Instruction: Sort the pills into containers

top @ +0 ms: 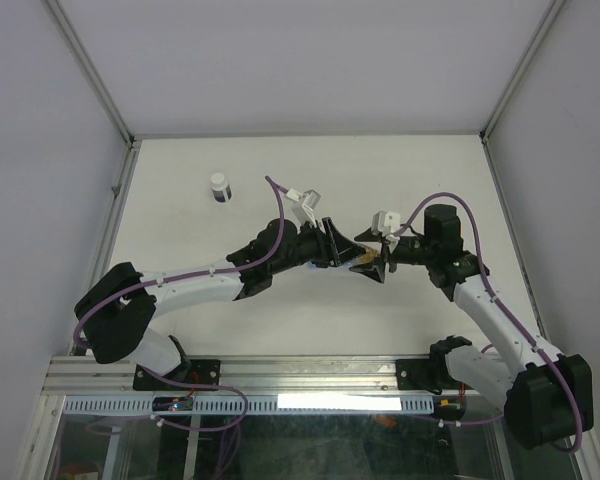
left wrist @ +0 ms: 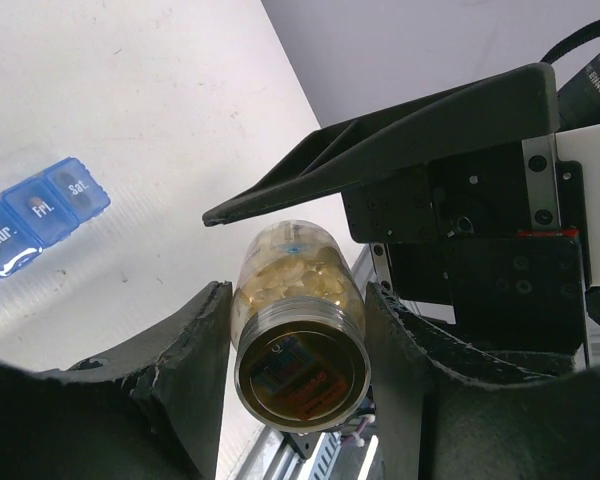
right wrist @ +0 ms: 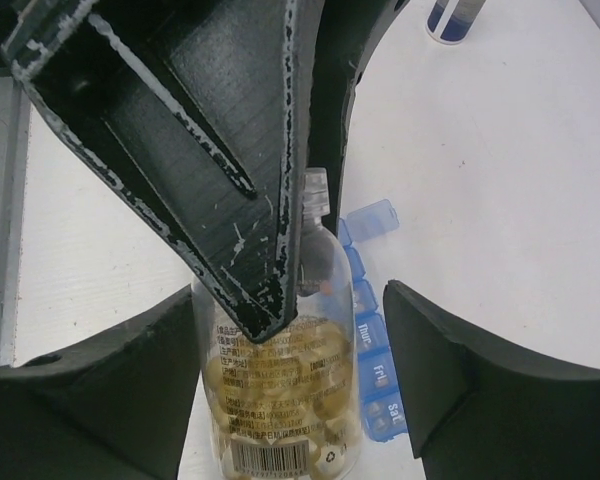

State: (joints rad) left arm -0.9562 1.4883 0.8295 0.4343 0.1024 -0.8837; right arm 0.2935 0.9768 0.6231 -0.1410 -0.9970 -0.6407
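Clamped between the two dark fingers of the left hand [left wrist: 298, 292], a clear bottle [left wrist: 302, 365] is seen closest to the wrist cameras, and the pills [left wrist: 285, 272] are packed inside it as a yellow-amber mass. The bottle is flanked on either side by the fingers of the right hand [right wrist: 288, 295]; these are not pressed on it but still stand free of it. Both hands are found together above the middle of the white table [top: 180, 160]. On the table beside the bottle the blue pill organiser [right wrist: 378, 375] is laid flat, its Thur, Fri and Sat lids shut and one lid farther along raised. A small white-capped vial [top: 220, 187] is stood well apart, toward the far left.
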